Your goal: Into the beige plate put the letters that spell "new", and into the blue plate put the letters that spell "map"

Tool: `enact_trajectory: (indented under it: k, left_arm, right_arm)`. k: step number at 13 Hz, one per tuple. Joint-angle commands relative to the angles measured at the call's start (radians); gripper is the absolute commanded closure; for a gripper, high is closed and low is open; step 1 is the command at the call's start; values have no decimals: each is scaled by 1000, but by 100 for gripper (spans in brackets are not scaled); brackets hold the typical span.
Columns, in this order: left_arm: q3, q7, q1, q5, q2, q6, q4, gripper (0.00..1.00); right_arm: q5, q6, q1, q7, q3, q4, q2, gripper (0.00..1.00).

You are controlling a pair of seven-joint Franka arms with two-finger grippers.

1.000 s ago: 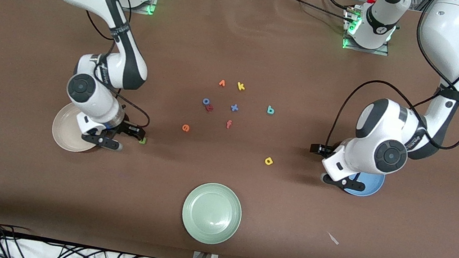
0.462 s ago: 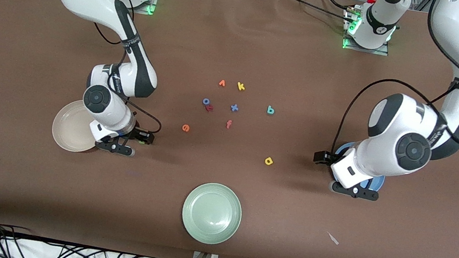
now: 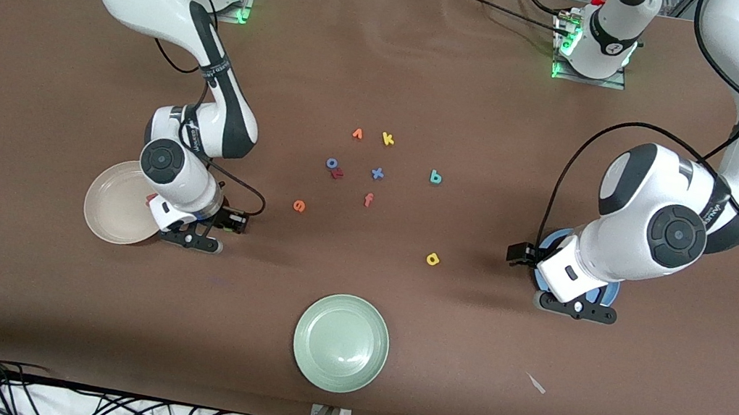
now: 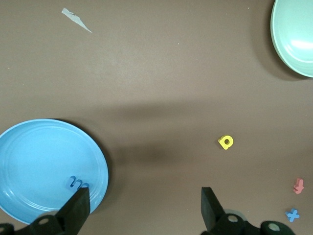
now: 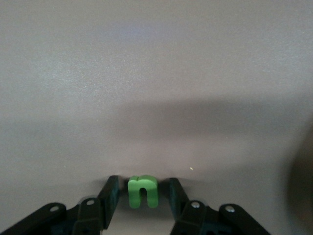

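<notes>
the right gripper (image 5: 142, 196) sits low at the brown table (image 3: 501, 110), just beside the round cream-beige plate (image 3: 113, 204), its fingers narrowed around the small green foam letter n (image 5: 142, 191), though actual contact can't be told. the left gripper (image 4: 144, 205) hangs with fingers spread wide and empty over the rim of the round sky-blue plate (image 4: 39, 166), where the blue foam letter m (image 4: 77, 183) lies. the yellow foam letter a (image 3: 433, 259) rests on the table toward that plate.
</notes>
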Motion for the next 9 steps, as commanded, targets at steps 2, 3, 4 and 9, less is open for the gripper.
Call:
enact_trajectory:
  k: [2, 3, 4, 9]
  left_arm:
    - [-1, -60, -49, 30, 47, -7, -9, 0]
    - [-1, -106, -61, 30, 57, -4, -6, 0]
    - [-1, -149, -75, 29, 99, 2, 0, 0]
    - [5, -382, -188, 27, 192, 143, 10, 0]
  right_arm:
    - [0, -1, 1, -27, -6, 22, 21, 59]
    - [-2, -4, 1, -28, -7, 22, 19, 66]
    - [-2, -4, 1, -27, -7, 19, 17, 72]
    - [-3, -93, -33, -109, -21, 13, -56, 83]
